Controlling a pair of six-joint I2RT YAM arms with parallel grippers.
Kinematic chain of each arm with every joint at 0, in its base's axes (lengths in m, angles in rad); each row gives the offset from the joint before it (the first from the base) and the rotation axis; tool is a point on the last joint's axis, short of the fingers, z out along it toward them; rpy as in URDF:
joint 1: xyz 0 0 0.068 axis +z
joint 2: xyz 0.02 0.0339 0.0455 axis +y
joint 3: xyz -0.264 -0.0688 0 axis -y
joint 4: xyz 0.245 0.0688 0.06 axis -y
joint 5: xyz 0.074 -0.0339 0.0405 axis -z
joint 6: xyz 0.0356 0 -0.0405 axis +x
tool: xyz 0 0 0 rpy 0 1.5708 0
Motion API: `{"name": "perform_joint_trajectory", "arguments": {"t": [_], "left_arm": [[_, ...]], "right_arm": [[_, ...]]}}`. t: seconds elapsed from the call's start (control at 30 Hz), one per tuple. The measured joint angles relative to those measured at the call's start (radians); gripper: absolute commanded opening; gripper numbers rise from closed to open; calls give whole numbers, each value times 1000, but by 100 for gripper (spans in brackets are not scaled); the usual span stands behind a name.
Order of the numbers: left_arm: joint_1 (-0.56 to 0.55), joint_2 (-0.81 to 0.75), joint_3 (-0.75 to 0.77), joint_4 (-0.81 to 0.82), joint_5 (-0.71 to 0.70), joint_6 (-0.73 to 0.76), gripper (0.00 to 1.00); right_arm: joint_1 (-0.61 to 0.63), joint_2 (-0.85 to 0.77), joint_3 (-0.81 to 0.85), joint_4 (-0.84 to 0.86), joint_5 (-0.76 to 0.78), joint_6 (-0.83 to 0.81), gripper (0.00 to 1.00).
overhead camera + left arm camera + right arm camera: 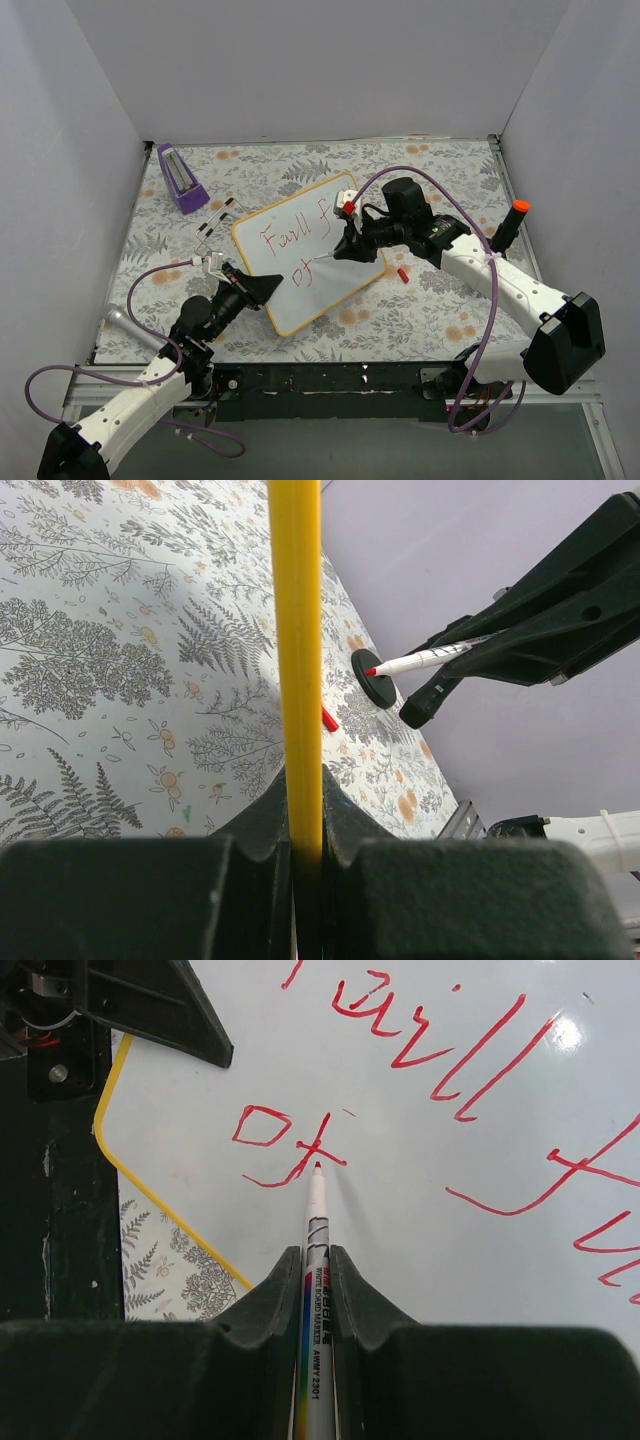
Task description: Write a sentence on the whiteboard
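The whiteboard (300, 285) is held up askew above the flowered desk (440, 180), and both arms are at it from opposite sides. The left jaws are closed tight on the board's thin yellow frame at its near-left edge, the frame running straight up between the two pads in the left wrist view, pinched with no gap showing. The right jaws reach in over the board's right half and are clamped on a whiteboard marker (317, 1210), whose barrel sits in the groove between them and sticks out ahead toward the writing. The sentence (440, 1050) is in red on the board's face: a top line starting "Faull" with further strokes after it, part of them hidden under the right arm from above, and a second line below with "of". The marker's red tip sits right at the crossbar of that "f", straight out in front of the right jaws. A small red cap (402, 273) lies on the desk just off the board's right edge, and a purple block (182, 178) stands well beyond its far-left corner.
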Motion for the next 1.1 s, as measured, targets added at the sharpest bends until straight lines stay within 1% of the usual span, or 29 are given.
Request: {"name": "perform_joint_trajectory", "arguments": {"t": [1.1], "left_arm": [[0,-12,0,-7,0,-5,0]], "right_arm": [[0,0,0,0,10,2,1]]}}
